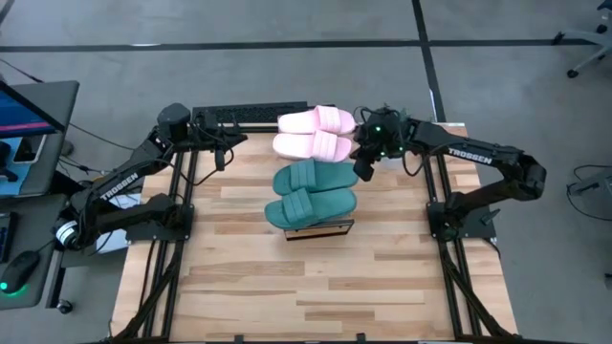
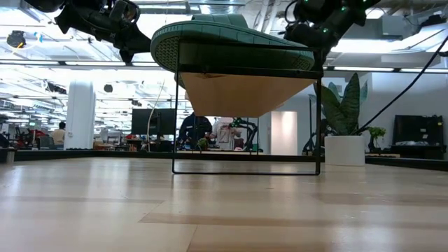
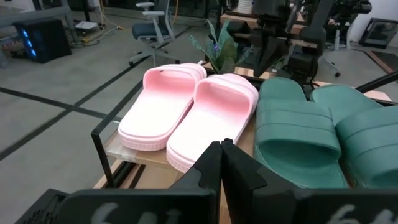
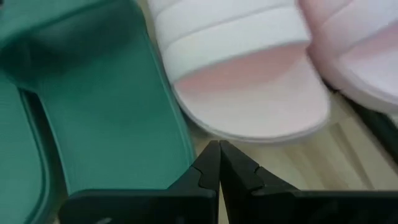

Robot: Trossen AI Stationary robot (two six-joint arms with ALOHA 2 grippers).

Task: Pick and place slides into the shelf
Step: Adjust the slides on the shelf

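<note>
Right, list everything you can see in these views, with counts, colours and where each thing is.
Pink slides: two, light pink, side by side on the far end of the shelf.
Green slides: two, dark teal-green, side by side on the shelf, on the near side of the pink pair.
Shelf: one, light wood top on a thin black frame, standing at the middle of the table, all four slides on it.
Table: one, light wood planks, under both arms.
Potted plant: one, green leaves in a white pot, on the table near the right gripper.
Left gripper: one, dark, shut, empty, beside the far left of the shelf.
Right gripper: one, dark, shut, empty, at the right side of the shelf near the slides.
</note>
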